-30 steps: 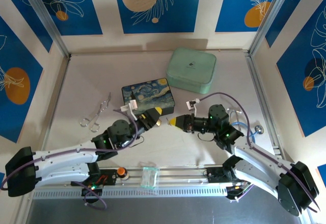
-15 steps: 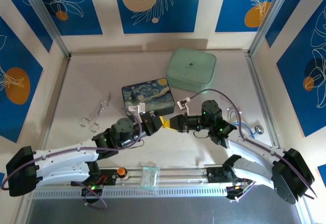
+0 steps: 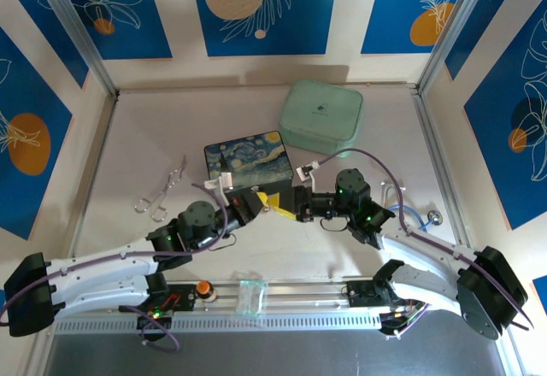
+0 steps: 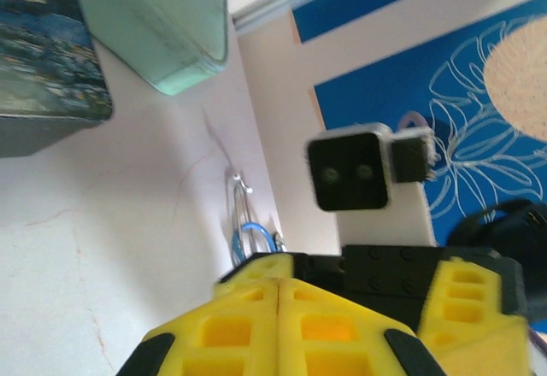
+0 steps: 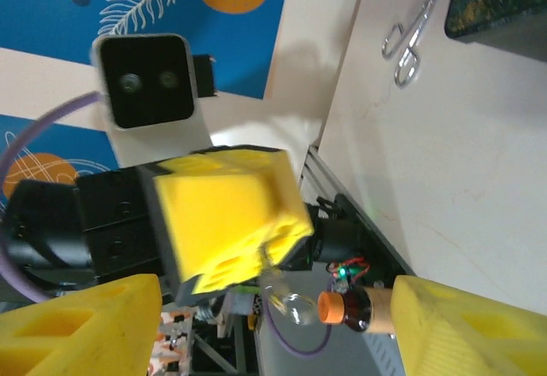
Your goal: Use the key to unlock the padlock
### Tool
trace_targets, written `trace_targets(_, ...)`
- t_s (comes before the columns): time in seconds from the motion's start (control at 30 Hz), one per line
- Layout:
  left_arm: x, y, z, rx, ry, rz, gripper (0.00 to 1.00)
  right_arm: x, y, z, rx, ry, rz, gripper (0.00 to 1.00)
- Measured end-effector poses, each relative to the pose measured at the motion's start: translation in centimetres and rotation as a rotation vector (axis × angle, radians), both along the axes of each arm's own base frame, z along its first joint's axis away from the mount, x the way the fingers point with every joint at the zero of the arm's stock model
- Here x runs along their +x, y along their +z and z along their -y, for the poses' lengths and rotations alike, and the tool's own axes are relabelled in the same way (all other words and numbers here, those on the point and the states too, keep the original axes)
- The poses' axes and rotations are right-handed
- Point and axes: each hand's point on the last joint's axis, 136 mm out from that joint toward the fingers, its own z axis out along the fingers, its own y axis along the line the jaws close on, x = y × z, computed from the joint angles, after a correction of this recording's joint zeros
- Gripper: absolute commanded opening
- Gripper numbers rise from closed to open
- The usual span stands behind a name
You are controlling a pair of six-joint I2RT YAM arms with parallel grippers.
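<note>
Slippage is our main worry: the left gripper [image 4: 279, 286] has its 2 fingers pressed flat together, midway between the left and right edges of the table [image 3: 128, 154]. A thin pale sliver we take for the key [image 5: 275, 289] pokes out beneath them, though we cannot tell how firmly it is pinched. The right gripper [image 3: 289, 208] gapes wide around those fingertips, holding nothing; brushing them could knock the key loose. We cannot pick out the padlock.

table [image 3: 128, 137] — pale | mint box [image 3: 321, 117] far | starry-patterned box [image 3: 248, 158] centre | scissor-handled tool [image 3: 160, 192] left
</note>
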Motion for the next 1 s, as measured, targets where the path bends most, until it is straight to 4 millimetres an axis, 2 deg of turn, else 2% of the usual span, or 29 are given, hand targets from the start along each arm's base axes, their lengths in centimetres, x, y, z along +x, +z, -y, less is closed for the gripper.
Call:
trace_targets(0.13, 0.8, -0.6, -1.0, -0.028, 0.075, -0.024, 0.0, -0.3, 0.8, -1.3, 0.052, -0.057, 0.005, 0.6)
trace_targets(0.27, 1.5, -0.3, -1.8, -0.091, 0.141, -0.022, 0.0, -0.4, 0.7, -2.4, 0.074, -0.107, -0.017, 0.55)
trace_targets(0.63, 2.4, 2.0, -2.7, -0.228, 0.216, 0.005, 0.0, 1.7, -0.4, -2.4, 0.086, -0.224, -0.066, 0.48)
trace_targets(0.83, 2.6, 1.8, -2.7, -0.24, 0.223, 0.007, 0.0, 2.4, -0.5, -3.1, 0.124, -0.227, -0.088, 0.45)
trace_targets(1.0, 2.6, 1.9, -2.8, -0.247, 0.224, 0.007, 0.0, 2.3, 0.4, -3.3, 0.161, -0.227, -0.089, 0.4)
